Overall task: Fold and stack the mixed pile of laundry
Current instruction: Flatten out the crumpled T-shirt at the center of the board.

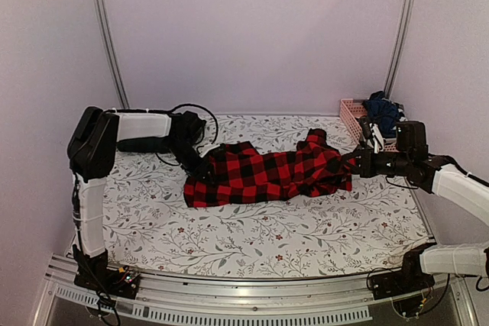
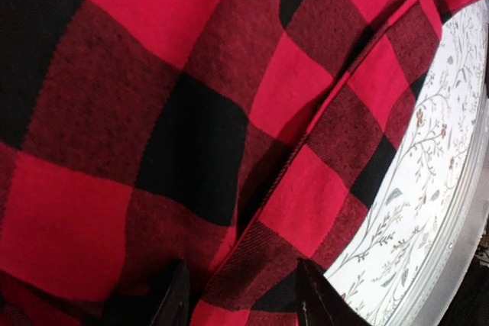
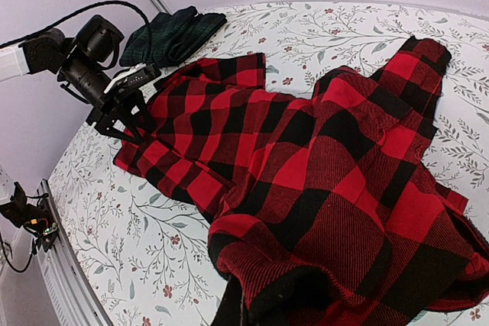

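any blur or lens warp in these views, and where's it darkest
Top view: soft even light, front rail bows from lens warp. Left wrist: shirt fills the frame, weave crisp, fingertips dark at the bottom. Right wrist: table edge curves, wide lens; nearest shirt folds darkest.

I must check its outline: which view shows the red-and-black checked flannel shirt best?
Top external: the whole red-and-black checked flannel shirt lies in frame. The right wrist view cuts off its near edge; the left wrist view shows only a close patch.
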`<move>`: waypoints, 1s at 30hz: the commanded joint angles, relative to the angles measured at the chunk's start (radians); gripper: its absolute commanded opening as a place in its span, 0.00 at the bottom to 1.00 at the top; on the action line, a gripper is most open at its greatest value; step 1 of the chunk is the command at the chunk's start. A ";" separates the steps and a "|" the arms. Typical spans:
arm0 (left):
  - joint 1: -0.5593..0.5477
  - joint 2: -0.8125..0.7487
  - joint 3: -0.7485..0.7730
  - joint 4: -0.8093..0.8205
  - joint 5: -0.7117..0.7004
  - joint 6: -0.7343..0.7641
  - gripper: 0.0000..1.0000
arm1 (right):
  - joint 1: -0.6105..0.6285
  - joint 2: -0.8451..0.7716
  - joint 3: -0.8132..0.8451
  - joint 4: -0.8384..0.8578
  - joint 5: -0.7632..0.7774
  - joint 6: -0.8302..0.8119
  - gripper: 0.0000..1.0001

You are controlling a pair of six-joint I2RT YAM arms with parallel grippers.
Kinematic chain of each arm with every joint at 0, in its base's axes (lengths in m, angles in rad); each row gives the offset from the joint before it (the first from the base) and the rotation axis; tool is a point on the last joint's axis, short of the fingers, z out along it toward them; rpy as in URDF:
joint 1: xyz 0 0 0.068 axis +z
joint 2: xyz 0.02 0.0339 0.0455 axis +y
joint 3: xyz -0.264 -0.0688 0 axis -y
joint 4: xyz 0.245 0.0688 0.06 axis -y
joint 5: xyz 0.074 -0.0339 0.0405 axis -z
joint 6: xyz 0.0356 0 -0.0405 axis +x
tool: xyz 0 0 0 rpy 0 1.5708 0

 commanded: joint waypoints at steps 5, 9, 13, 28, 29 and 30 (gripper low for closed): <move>-0.018 -0.098 -0.085 -0.016 0.024 -0.001 0.39 | -0.005 -0.011 -0.002 0.018 -0.006 0.002 0.00; -0.025 -0.114 -0.113 -0.013 0.021 -0.004 0.35 | -0.005 -0.018 -0.001 0.018 -0.004 0.001 0.00; -0.022 -0.112 -0.128 0.005 -0.026 -0.028 0.48 | -0.005 -0.023 0.001 0.019 -0.005 0.002 0.00; 0.011 -0.091 -0.141 0.021 -0.050 -0.051 0.53 | -0.005 -0.020 0.004 0.016 -0.004 0.000 0.00; 0.012 -0.086 -0.141 0.021 -0.056 -0.054 0.54 | -0.005 -0.021 0.004 0.014 -0.004 0.000 0.00; 0.010 -0.079 -0.140 0.020 -0.057 -0.056 0.55 | -0.005 -0.023 0.004 0.015 -0.003 0.000 0.00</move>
